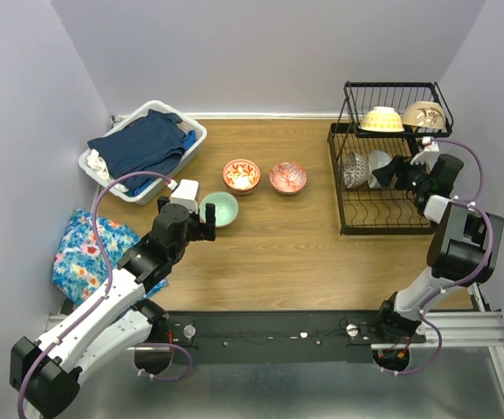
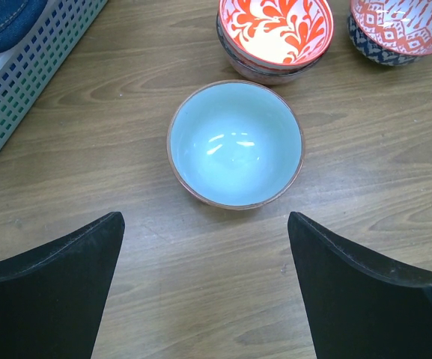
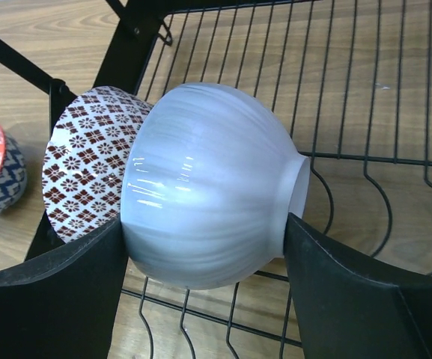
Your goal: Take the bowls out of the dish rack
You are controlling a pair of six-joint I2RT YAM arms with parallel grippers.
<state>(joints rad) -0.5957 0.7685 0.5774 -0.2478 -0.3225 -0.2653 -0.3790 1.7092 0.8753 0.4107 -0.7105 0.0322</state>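
White bowl point(image 3: 201, 202) is standing on edge in the lower tier of the dish rack point(image 3: 133, 45)
Right gripper point(image 3: 204, 224) is clasping it, fingers touching both sides; left gripper point(image 2: 204, 218) is hanging wide open, holding nothing, just beside the mint bowl point(image 2: 235, 144) on the table point(image 2: 380, 187).

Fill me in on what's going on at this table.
One of two robot arms is unloading bowls from the dish rack. The right tool has its fingers against both sides of the white bowl on the lower tier, beside a brown-patterned bowl. The left tool hangs open by the green bowl, which sits upright on the table near a red floral bowl and another red bowl. A yellow bowl and a beige bowl sit upside down on the top tier.
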